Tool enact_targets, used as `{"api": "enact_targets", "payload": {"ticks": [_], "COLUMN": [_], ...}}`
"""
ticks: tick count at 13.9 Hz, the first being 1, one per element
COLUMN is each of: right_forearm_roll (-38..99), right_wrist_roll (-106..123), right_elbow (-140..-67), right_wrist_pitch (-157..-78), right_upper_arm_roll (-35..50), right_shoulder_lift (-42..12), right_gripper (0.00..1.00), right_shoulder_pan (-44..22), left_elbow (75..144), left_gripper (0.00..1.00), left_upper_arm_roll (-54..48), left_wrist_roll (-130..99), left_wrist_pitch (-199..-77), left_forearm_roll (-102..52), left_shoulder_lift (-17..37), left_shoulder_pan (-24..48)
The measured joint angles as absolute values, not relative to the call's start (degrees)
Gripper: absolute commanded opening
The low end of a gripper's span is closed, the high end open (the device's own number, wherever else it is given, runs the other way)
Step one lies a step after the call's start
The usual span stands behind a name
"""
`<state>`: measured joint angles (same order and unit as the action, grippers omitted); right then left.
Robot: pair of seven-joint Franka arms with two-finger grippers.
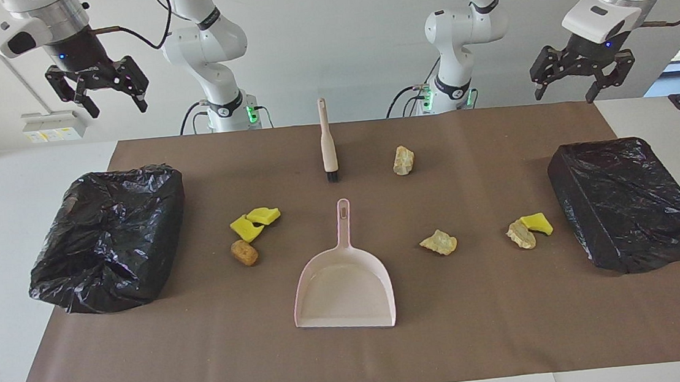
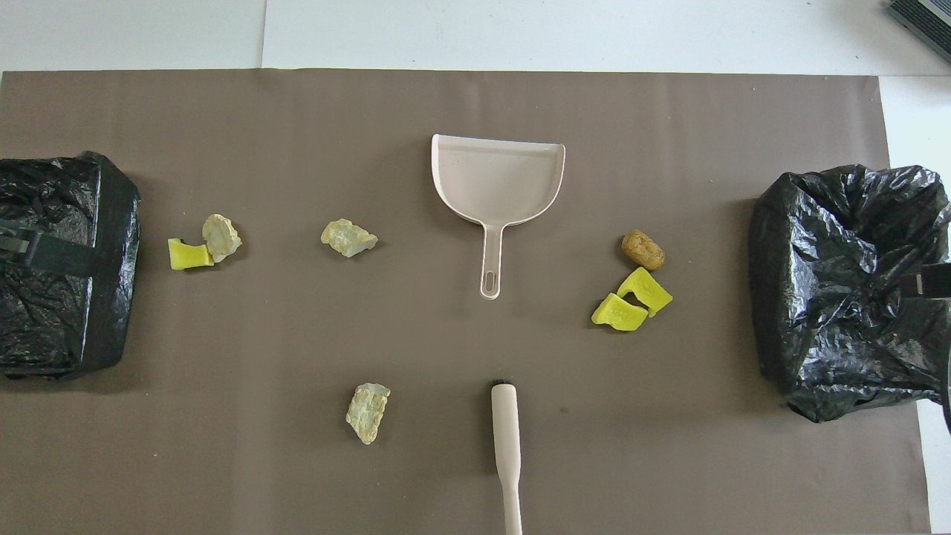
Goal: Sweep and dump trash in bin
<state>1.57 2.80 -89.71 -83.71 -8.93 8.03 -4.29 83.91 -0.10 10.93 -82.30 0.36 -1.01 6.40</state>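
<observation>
Up over the table's robot-side corners, my left gripper (image 1: pixel 574 80) and right gripper (image 1: pixel 99 95) hang spread wide, empty; trash (image 1: pixel 402 160) lies scattered on the brown mat (image 1: pixel 206 350) around the dustpan (image 1: pixel 343 289), lumps pointing every way

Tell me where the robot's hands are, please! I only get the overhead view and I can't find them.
Observer: The left gripper hangs high in the air over the black bin at the left arm's end.
Operator: And the other one?
Observer: The right gripper hangs high too, over the other bin.
Operator: Are they holding the brush?
Observer: No. Both are open and empty. The brush lies on the mat, its black bristles toward the dustpan.
</observation>
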Motion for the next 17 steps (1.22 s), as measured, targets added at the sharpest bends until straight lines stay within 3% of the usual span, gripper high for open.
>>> {"api": "enact_targets", "payload": {"ticks": [8, 17], "right_forearm_roll": [1.5, 1.5], "right_wrist_roll": [2.8, 2.8], "right_elbow": [-89.7, -89.7], "right_wrist_pitch": [-83.7, -83.7], "right_upper_arm_roll": [-8.9, -8.9], "right_shoulder_lift": [8.0, 8.0], "right_gripper": [1.0, 1.0], "right_shoulder_pan": [-4.3, -4.3], "left_elbow": [95.3, 109.2], "left_gripper": [1.0, 1.0], "left_upper_arm_roll": [-0.2, -0.7], "left_wrist_roll": [5.5, -15.1], "left_wrist_pitch": [-82.6, -92.9], "left_forearm_roll": [0.2, -0.2], "left_shoulder_lift": [-8.8, -12.8], "left_shoulder_pan": [16.3, 36.2]}}
